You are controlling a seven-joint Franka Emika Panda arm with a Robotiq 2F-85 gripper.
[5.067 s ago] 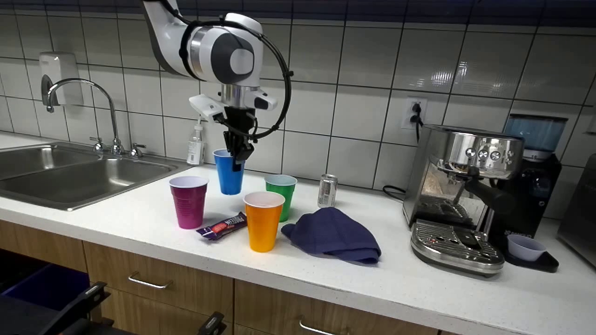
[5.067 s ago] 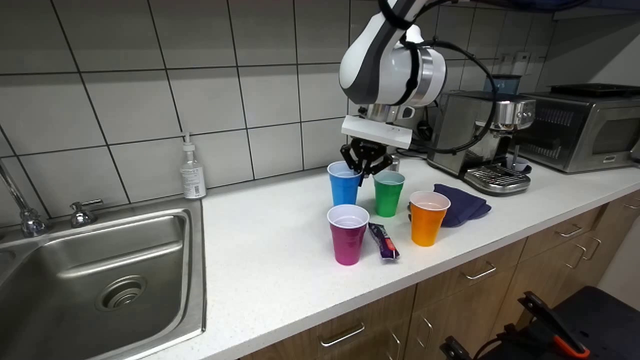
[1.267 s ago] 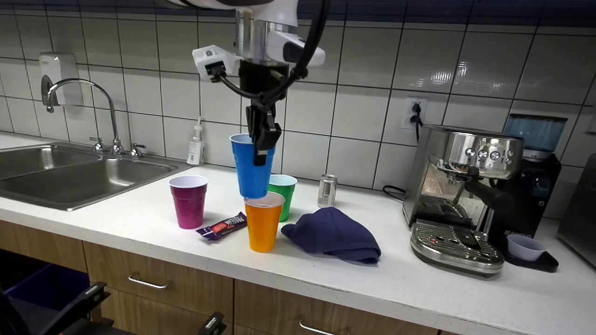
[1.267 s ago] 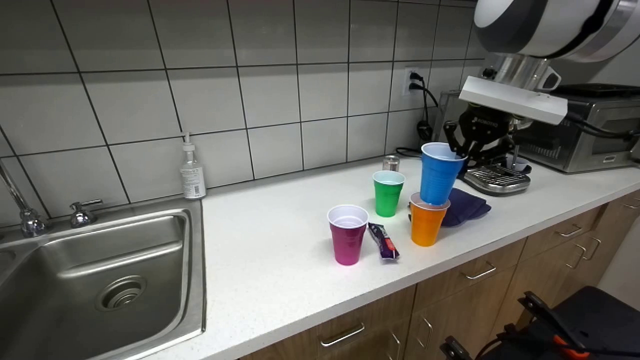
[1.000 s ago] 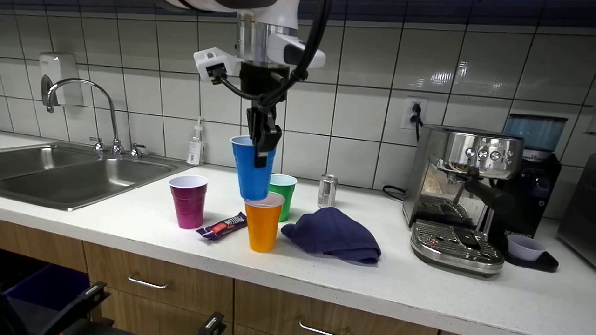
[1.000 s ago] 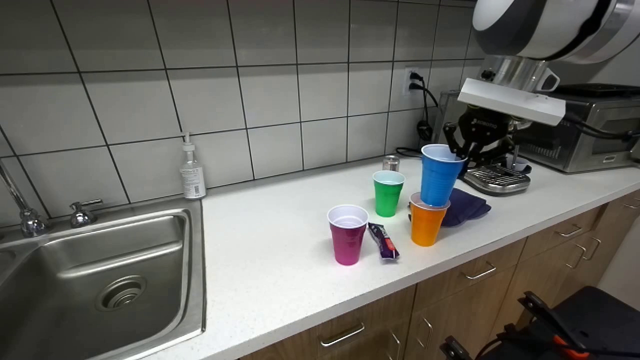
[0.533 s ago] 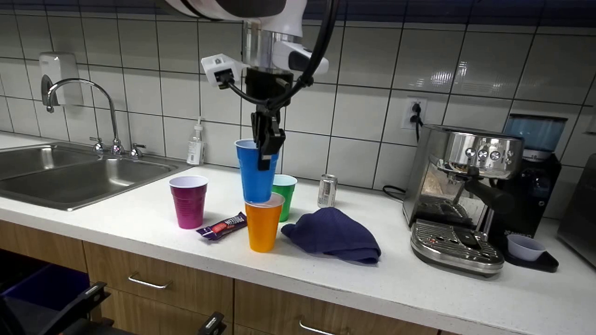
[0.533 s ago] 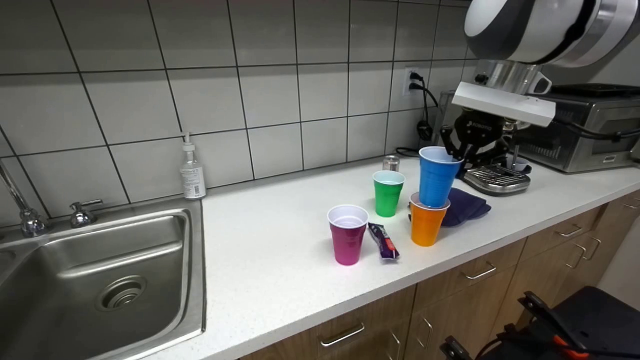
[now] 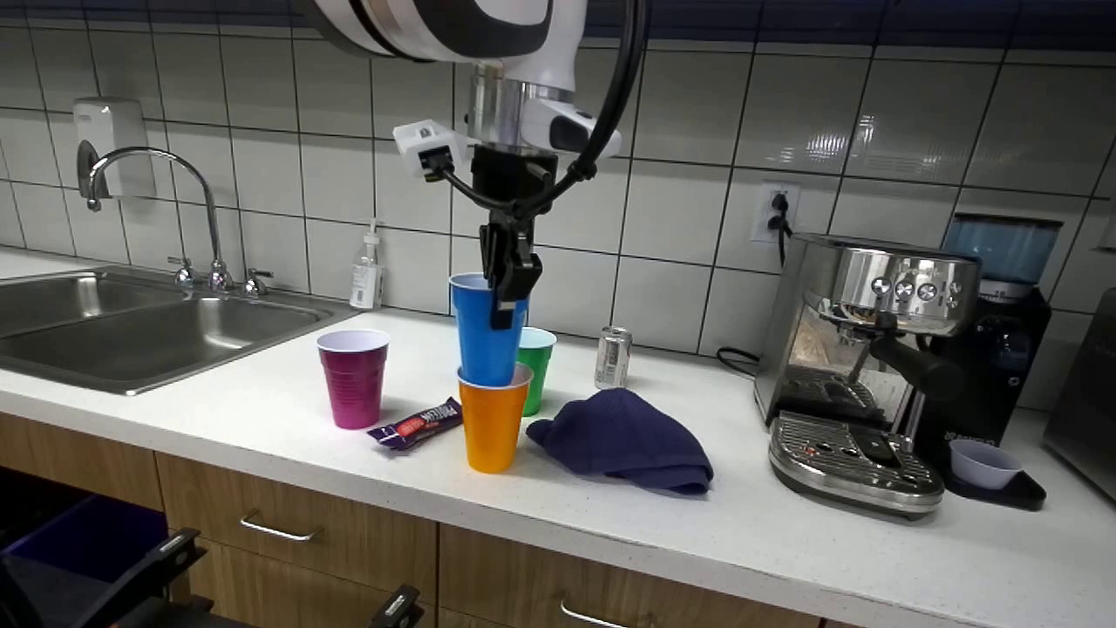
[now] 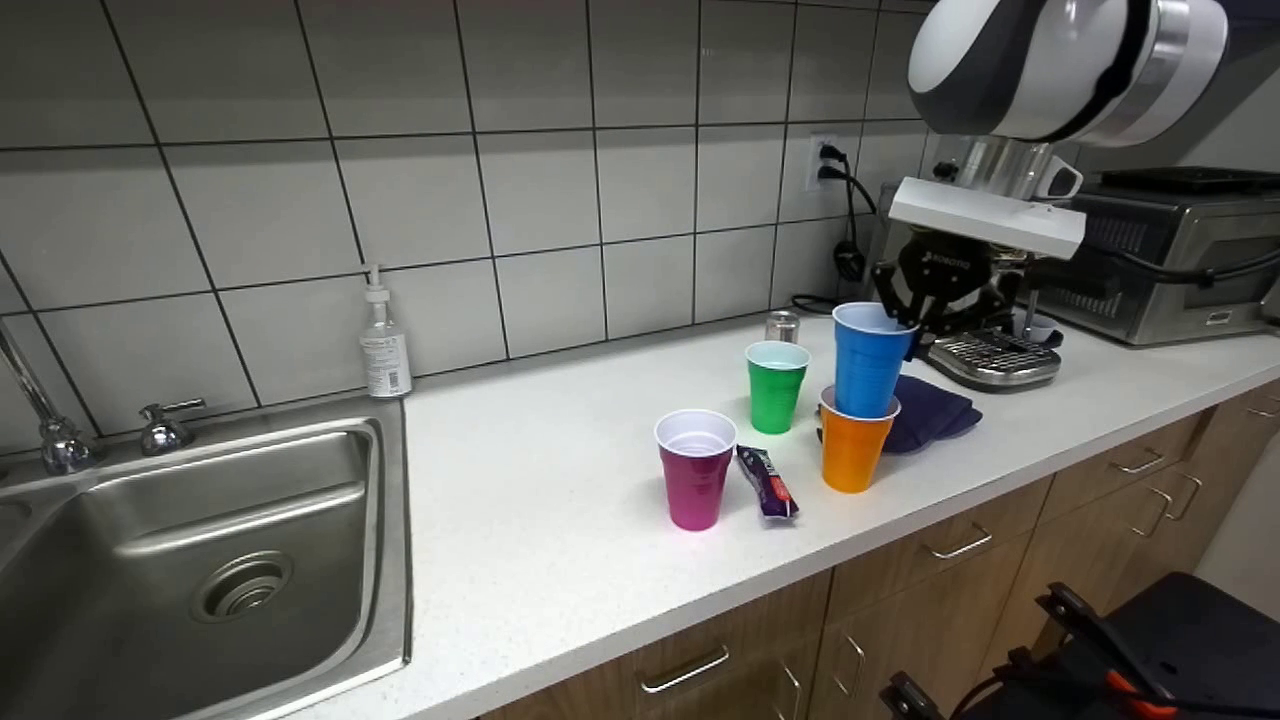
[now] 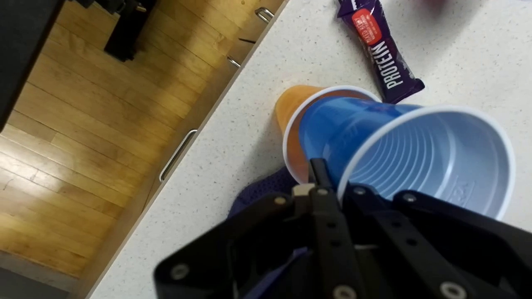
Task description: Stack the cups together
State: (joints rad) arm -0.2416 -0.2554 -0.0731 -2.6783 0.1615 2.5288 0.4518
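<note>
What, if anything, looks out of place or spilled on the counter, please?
Nothing appears spilled or toppled. Perhaps slightly out of place: the wrapped protein bar, lying between the magenta cup and the orange cup, and the crumpled navy cloth beside the latter, since neither is needed for the stacking.

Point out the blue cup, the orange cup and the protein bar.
Blue cup (image 10: 870,364): in an exterior view, on its outer side wall.
Orange cup (image 9: 493,429): in an exterior view, on its outer wall below the rim.
Protein bar (image 11: 383,54): in the wrist view, on the middle of its wrapper.
</note>
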